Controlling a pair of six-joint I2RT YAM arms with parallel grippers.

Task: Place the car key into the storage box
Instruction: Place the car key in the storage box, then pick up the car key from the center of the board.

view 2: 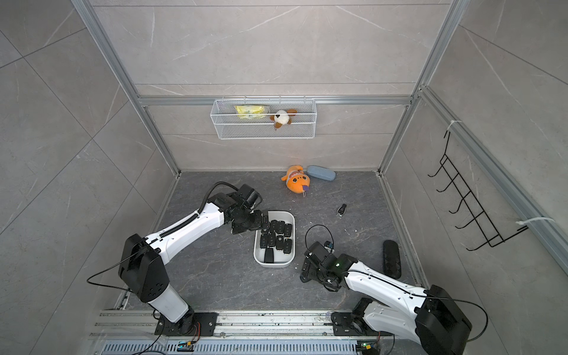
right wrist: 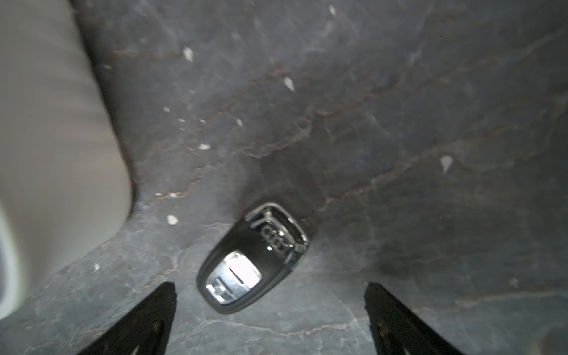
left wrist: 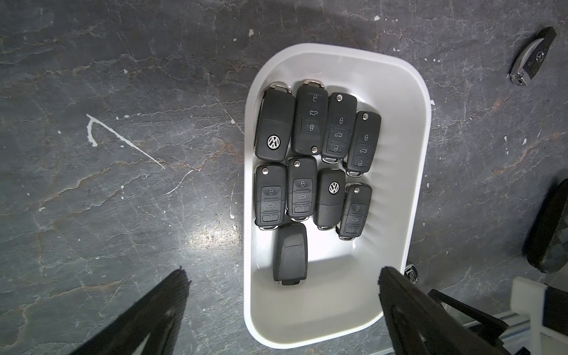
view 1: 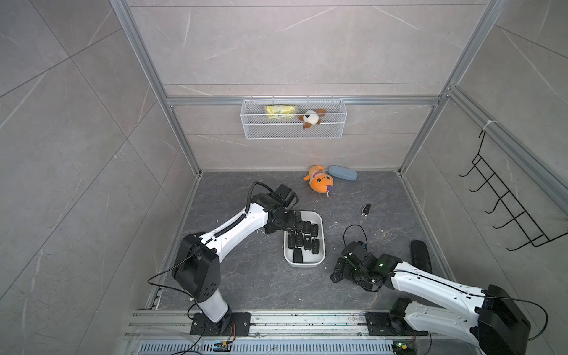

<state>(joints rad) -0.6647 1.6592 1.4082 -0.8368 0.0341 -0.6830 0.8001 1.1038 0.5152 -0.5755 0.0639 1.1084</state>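
The storage box [view 1: 304, 263] stands on the dark, stone-patterned surface [view 1: 246, 276] and holds nine car keys [left wrist: 302, 181]. These are two rows of four folding fobs and, at the end of the box nearer the robot's bases, one plain black key [left wrist: 290, 255] lying flat on the box's floor. The left gripper [left wrist: 282, 273] hangs above the box with its fingers spread wide and nothing between them. In its wrist view the plain black key lies just ahead of the gap. One fingertip [left wrist: 179, 278] shows against the bare surface beside the box and the other against the box's long wall. Outside the box, just beside the long wall that faces the right arm and near that same end, the Audi car key [right wrist: 252, 258] lies flat on the surface, badge up. The right gripper [right wrist: 270, 285] is low over it with its fingers apart. The key's plain end reaches in between the fingertips, nearer one than the other. The picture is blurred, yet no contact shows. A Mercedes-badged key [view 1: 365, 210] lies on the surface well apart from the box, off its far corner on the right arm's side.
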